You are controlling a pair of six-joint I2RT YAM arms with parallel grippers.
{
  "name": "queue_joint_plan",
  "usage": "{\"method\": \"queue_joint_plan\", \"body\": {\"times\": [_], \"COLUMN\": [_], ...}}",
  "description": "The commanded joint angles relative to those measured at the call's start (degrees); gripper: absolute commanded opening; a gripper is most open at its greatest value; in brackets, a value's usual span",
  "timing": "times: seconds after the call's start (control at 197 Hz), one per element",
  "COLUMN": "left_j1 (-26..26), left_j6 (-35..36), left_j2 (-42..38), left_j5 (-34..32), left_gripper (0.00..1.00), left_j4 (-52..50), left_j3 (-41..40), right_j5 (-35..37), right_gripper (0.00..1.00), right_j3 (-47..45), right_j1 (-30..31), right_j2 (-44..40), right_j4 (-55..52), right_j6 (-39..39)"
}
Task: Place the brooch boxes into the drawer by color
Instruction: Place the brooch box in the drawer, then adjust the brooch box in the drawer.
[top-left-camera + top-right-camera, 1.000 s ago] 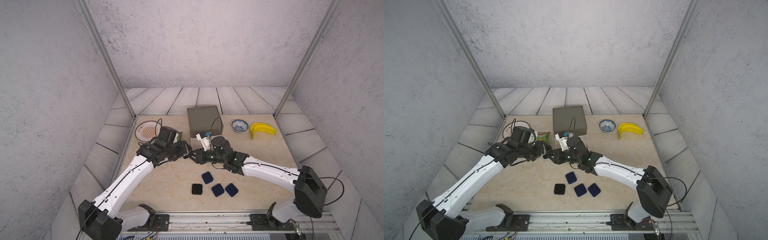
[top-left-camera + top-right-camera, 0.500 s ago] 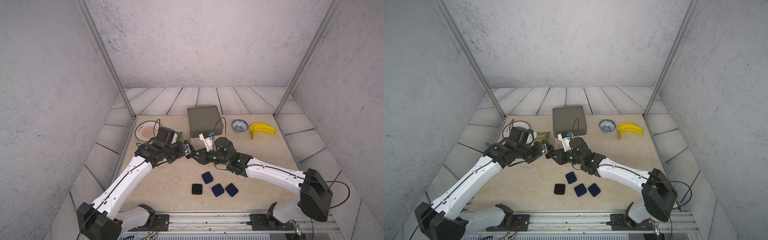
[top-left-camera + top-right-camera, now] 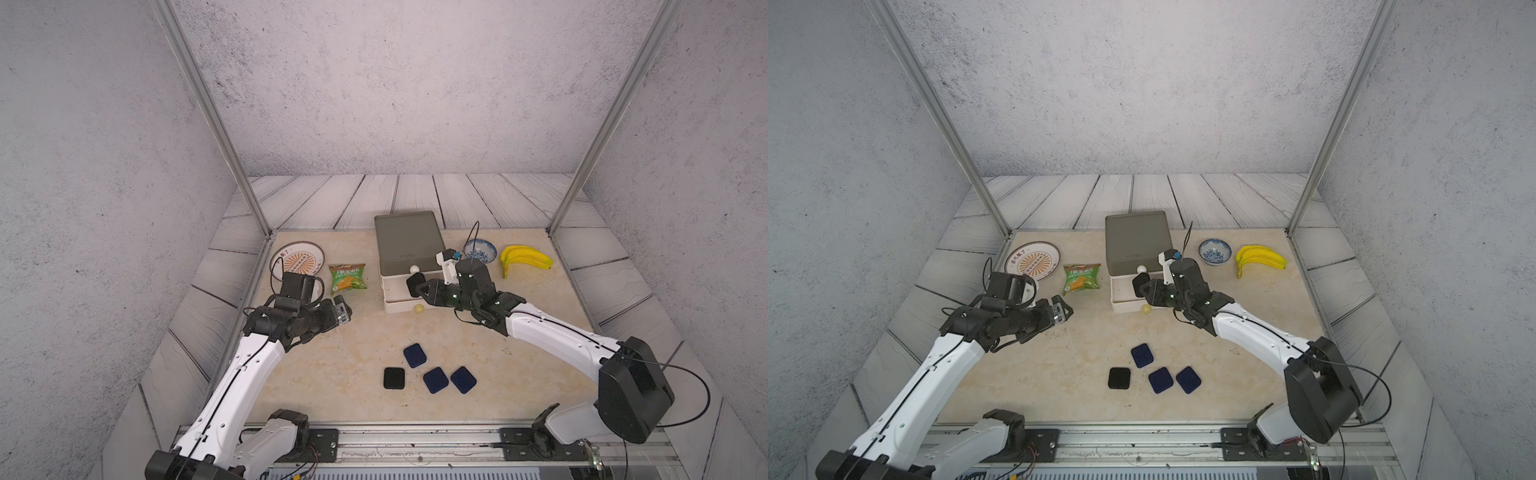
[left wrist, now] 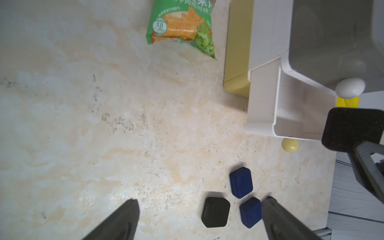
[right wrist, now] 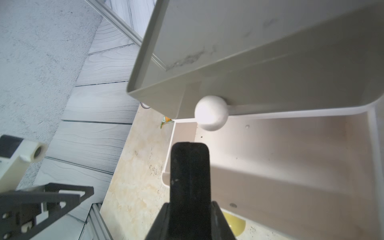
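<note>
- Left wrist view looks down past my left gripper (image 4: pixel 201 200), whose fingers (image 4: pixel 124 218) stand wide apart over the table (image 4: pixel 104 124).
- In both top views this gripper hangs just in front of the patterned plate (image 3: pixel 297 259), with the green snack packet (image 3: pixel 348 277) close beside its tip.
- A loose black brooch box (image 3: pixel 393 377) and three navy brooch boxes (image 3: pixel 435 380) lie clustered flat on the table toward the front, well apart from both my grippers.
- At the back of the table, in the middle, stands the drawer (image 3: pixel 405 237). Its white drawer (image 3: pixel 399 306) is pulled out, and a yellow knob (image 3: pixel 418 308) shows just below it.
- My right gripper (image 3: pixel 424 289) pinches a held black brooch box (image 3: pixel 414 283) on edge over the open white drawer, near the white knob (image 5: pixel 211 113).
- Further right, a blue-patterned bowl (image 3: pixel 480 251) and a bunch of bananas (image 3: pixel 525 257) rest near the back.
</note>
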Motion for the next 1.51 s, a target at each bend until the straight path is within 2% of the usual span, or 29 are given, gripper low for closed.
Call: {"method": "queue_joint_plan", "body": {"times": [0.0, 0.117, 0.274, 0.659, 0.775, 0.877, 0.927, 1.029, 1.12, 1.318, 1.378, 1.465, 1.505], "left_j1": [0.09, 0.09, 0.09, 0.09, 0.09, 0.09, 0.09, 0.09, 0.09, 0.09, 0.09, 0.09, 0.08], "left_j6": [0.91, 1.09, 0.95, 0.55, 0.22, 0.1, -0.02, 0.21, 0.56, 1.46, 1.52, 1.51, 1.5], "left_j2": [-1.0, -1.2, -1.46, -1.43, -2.24, -2.83, -3.19, -3.72, -3.99, -4.28, -4.41, -4.3, -4.32], "left_j5": [0.03, 0.77, 0.74, -1.82, -0.53, 0.67, 1.05, 1.77, 1.89, 2.15, 2.15, 2.56, 2.76], "left_gripper": [0.98, 0.98, 0.98, 0.98, 0.98, 0.98, 0.98, 0.98, 0.98, 0.98, 0.98, 0.98, 0.98], "left_j4": [1.01, 1.42, 1.2, 0.4, 1.03, 1.34, 1.53, 1.74, 1.63, 1.62, 1.75, 1.72, 1.7], "left_j3": [-1.61, -2.65, -4.0, -5.74, -6.85, -7.84, -8.29, -8.75, -8.58, -8.33, -8.58, -8.59, -8.54], "right_j5": [-3.6, -6.03, -5.89, -4.27, -4.08, -3.0, -2.58, -2.15, -1.84, 1.56, 2.89, 4.03, 4.28], "right_gripper": [0.17, 0.16, 0.16, 0.21, 0.27, 0.43, 0.48, 0.55, 0.58, 0.56, 0.49, 0.29, 0.23], "right_j3": [4.95, 6.52, 7.48, 7.55, 8.73, 8.67, 8.75, 9.23, 9.55, 11.15, 13.15, 15.91, 16.55], "right_j1": [0.02, -0.01, 0.13, 1.12, 1.48, 1.8, 1.85, 1.93, 1.99, 3.35, 4.87, 6.91, 7.4], "right_j2": [3.27, 7.28, 10.18, 12.69, 14.23, 14.44, 14.48, 14.61, 14.38, 11.69, 11.28, 11.68, 12.08], "right_j4": [-1.3, 1.19, 4.06, 5.42, 4.23, 3.84, 3.6, 2.97, 2.28, -3.15, -5.8, -9.18, -9.81], "right_j6": [-1.84, -0.18, 1.87, 4.52, 4.57, 4.79, 4.79, 4.66, 4.36, 0.18, -2.28, -5.51, -6.1]}}
